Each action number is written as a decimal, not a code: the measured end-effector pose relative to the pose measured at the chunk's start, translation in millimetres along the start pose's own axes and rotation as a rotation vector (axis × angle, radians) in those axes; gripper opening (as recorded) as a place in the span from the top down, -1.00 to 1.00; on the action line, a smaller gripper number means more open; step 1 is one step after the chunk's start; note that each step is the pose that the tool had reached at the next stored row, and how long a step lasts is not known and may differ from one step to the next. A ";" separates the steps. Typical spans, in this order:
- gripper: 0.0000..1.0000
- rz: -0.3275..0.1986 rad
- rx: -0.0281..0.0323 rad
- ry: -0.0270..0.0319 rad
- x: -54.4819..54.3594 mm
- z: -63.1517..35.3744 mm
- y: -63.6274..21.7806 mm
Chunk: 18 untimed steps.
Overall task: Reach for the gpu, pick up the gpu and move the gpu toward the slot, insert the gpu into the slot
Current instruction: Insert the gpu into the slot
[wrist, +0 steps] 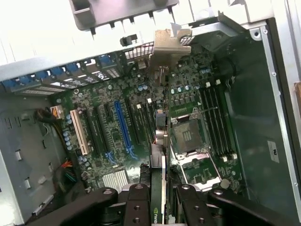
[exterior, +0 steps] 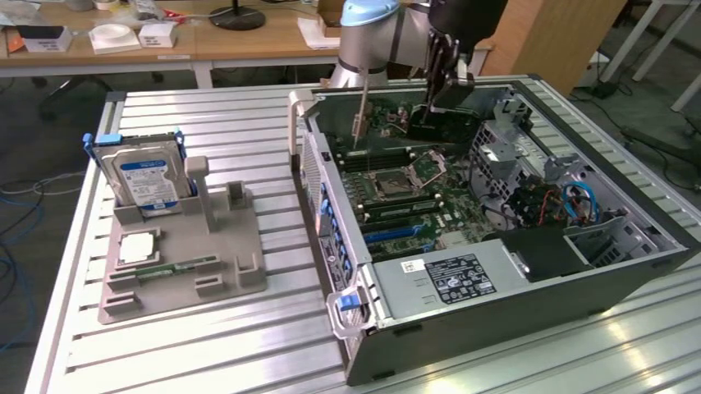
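Gripper (wrist: 162, 195) half closed, 2 fingers (wrist: 138, 202) pinching the gpu (wrist: 160, 141) by its upper edge. Card hangs edge-down over the motherboard (wrist: 108, 122) inside the case (exterior: 515, 271). Probably light, stiff, fragile: grip the board edges, avoid components.

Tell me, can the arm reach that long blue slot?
Probably yes: the case lies open, and the gripper, shut on the gpu, hangs above the board with nothing covering the slot.

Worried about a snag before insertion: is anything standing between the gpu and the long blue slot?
Nothing visible does. The end effector holds the gpu edge-on above the motherboard, and the long blue slot lies bare, with no cable or card across it.
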<state>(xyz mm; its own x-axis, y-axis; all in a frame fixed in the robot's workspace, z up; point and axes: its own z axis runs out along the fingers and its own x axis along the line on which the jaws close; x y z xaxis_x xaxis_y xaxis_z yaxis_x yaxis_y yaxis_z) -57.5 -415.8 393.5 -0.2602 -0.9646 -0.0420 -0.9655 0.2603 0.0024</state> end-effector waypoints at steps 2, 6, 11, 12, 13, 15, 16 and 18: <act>0.47 -0.024 0.0005 -0.0004 0.1 2.1 0.0; 0.47 -0.068 0.0009 -0.0008 0.4 6.2 0.0; 0.47 -0.125 0.0008 -0.0013 0.8 11.6 -0.1; 0.47 -0.136 0.0009 -0.0015 0.9 12.6 -0.1; 0.47 -0.147 0.0011 -0.0016 1.0 13.5 -0.1; 0.47 -0.168 0.0016 -0.0020 1.2 15.5 -0.2; 0.47 -0.178 0.0021 -0.0021 1.2 16.4 -0.2; 0.47 -0.199 0.0034 -0.0026 1.3 18.1 -0.3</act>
<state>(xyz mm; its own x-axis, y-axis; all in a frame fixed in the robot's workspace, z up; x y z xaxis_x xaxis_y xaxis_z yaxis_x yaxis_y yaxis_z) -57.4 -416.4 375.4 -0.0645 -0.9970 -0.0439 -0.9978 0.0650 -0.0096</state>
